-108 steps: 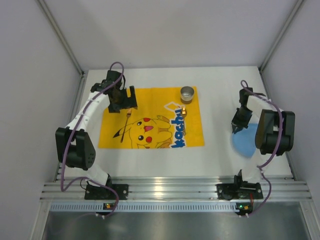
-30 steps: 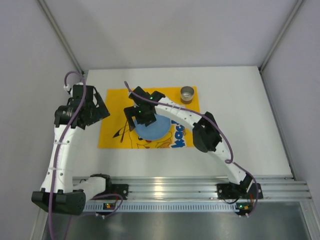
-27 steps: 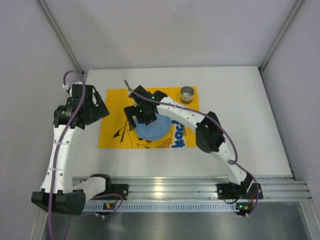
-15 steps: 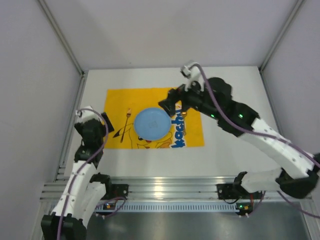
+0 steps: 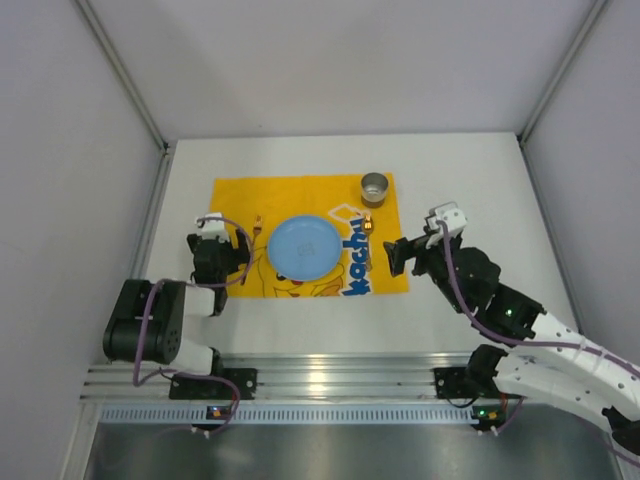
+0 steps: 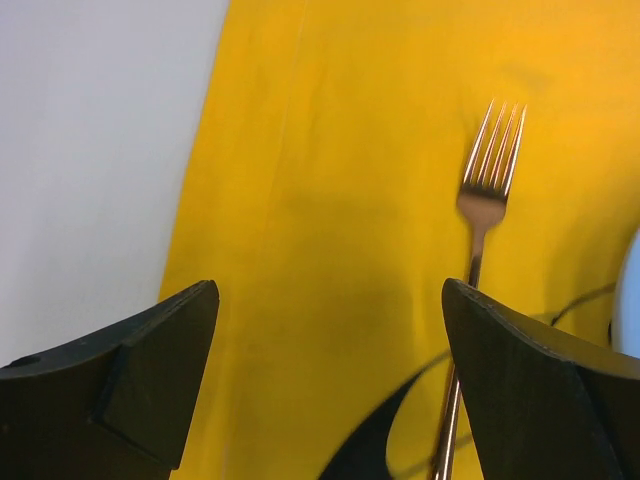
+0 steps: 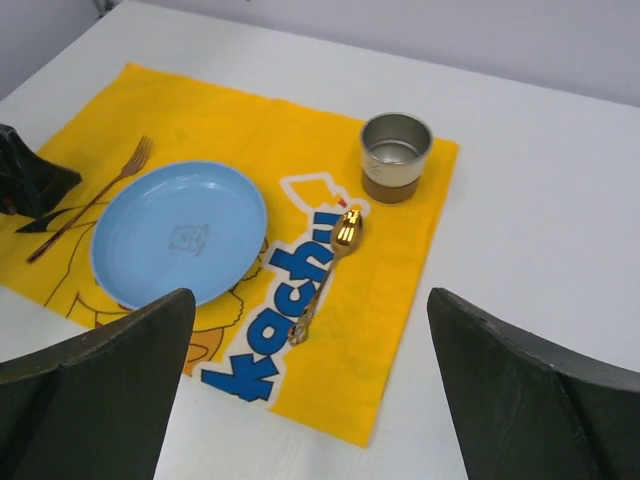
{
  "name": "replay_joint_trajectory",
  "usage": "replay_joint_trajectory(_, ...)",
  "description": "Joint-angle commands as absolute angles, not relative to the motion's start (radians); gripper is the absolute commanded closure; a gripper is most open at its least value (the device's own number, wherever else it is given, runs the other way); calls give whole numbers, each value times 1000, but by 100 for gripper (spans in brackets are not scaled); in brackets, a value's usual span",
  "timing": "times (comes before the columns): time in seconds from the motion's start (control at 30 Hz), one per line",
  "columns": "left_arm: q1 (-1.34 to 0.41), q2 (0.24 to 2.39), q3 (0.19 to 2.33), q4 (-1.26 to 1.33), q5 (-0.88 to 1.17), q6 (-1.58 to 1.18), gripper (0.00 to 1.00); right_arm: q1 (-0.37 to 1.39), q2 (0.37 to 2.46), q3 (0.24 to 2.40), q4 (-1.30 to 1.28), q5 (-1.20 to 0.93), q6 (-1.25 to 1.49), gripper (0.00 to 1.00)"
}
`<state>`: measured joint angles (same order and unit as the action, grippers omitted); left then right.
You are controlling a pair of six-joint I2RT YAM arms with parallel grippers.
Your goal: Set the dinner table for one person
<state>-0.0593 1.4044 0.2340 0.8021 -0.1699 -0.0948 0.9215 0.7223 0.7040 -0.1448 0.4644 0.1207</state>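
Spans the whole view under both arms: table point(image 5: 480, 180), bearing mat point(image 5: 300, 195); at mat's centre, plate point(image 5: 304, 247); left of plate, fork point(image 6: 485, 205), long axis near-to-far, just ahead-right of left gripper point(image 6: 330, 300), spread wide, empty; right of plate, spoon point(image 7: 330, 265), nearer right gripper point(image 5: 397, 256), likewise agape, holding nothing; looks set.

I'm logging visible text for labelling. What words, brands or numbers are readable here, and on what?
"kachu": blue letters on the yellow mat, the spoon lying across them.
Centre mark on the blue plate: too faint to read.
No text on the metal cup.
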Motion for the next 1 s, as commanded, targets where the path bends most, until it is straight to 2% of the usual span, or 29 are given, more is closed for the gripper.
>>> replay_joint_trajectory(0.0, -31, 1579, 318, 1066, -55, -32, 1, 917, 638, 669, -34, 638, 84, 0)
replay_joint_trajectory(0.03, -22, 1604, 310, 1139, -58, -35, 1, 914, 629, 654, -26, 662, 46, 0)
replay_joint_trajectory(0.2, -12, 1572, 325, 1069, -52, -46, 1, 781, 615, 543, -8, 687, -34, 0)
replay_joint_trajectory(0.33, -12, 1572, 322, 1083, -51, -44, 1, 527, 685, 395, 50, 574, 73, 0)
replay_joint_trajectory(0.43, -12, 1569, 322, 1080, -52, -44, 1, 385, 796, 312, 222, 474, 63, 0)
replay_joint_trajectory(0.47, -12, 1569, 322, 1081, -51, -44, 1, 361, 869, 299, 333, 365, 26, 0)
replay_joint_trajectory(0.6, -12, 1571, 322, 1080, -52, -44, 1, 262, 1076, 294, 600, 155, -115, 0)
replay_joint_trajectory(0.67, -14, 1569, 322, 1080, -54, -44, 1, 192, 1217, 298, 722, 76, -100, 0)
replay_joint_trajectory(0.8, -12, 1571, 321, 1083, -52, -44, 1, 103, 1368, 368, 860, 14, -133, 0)
replay_joint_trajectory(0.87, -12, 1569, 321, 1083, -52, -44, 1, 61, 1438, 402, 881, 66, -60, 0)
replay_joint_trajectory(0.97, -12, 1571, 321, 1083, -52, -44, 1, 29, 1437, 427, 848, 75, -32, 0)
